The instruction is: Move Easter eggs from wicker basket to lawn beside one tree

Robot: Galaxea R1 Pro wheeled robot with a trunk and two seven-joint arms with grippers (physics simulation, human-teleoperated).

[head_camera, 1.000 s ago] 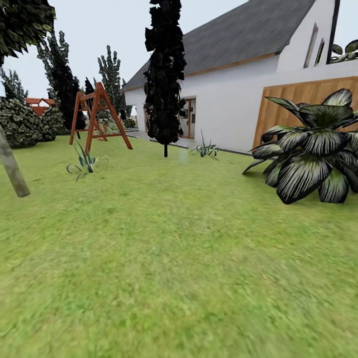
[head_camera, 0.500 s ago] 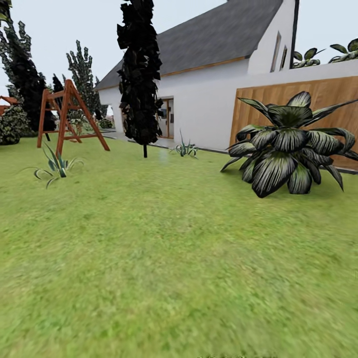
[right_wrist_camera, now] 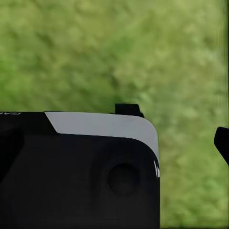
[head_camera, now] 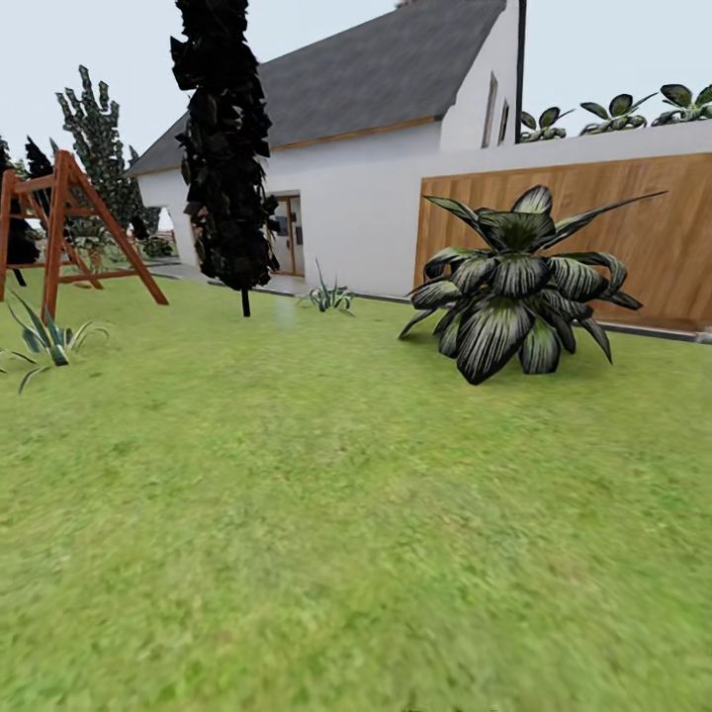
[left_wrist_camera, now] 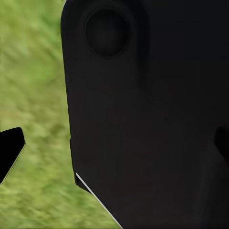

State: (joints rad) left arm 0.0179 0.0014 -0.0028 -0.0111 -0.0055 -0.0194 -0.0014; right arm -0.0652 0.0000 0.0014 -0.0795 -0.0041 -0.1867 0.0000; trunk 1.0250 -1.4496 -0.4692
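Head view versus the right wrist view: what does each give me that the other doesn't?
Head view alone: the white house, the wooden fence, a big striped-leaf plant, a tall dark tree and a red-brown swing frame.

Right wrist view alone: a dark robot part with a pale edge, close up.

Both: the lawn.

The lawn [head_camera: 326, 514] is green grass with some lighter and darker patches. It looks flat and a bit blurry up close. It spreads from the front of the head view all the way back toward the house. In the right wrist view the grass [right_wrist_camera: 119, 52] shows as a soft green blur.
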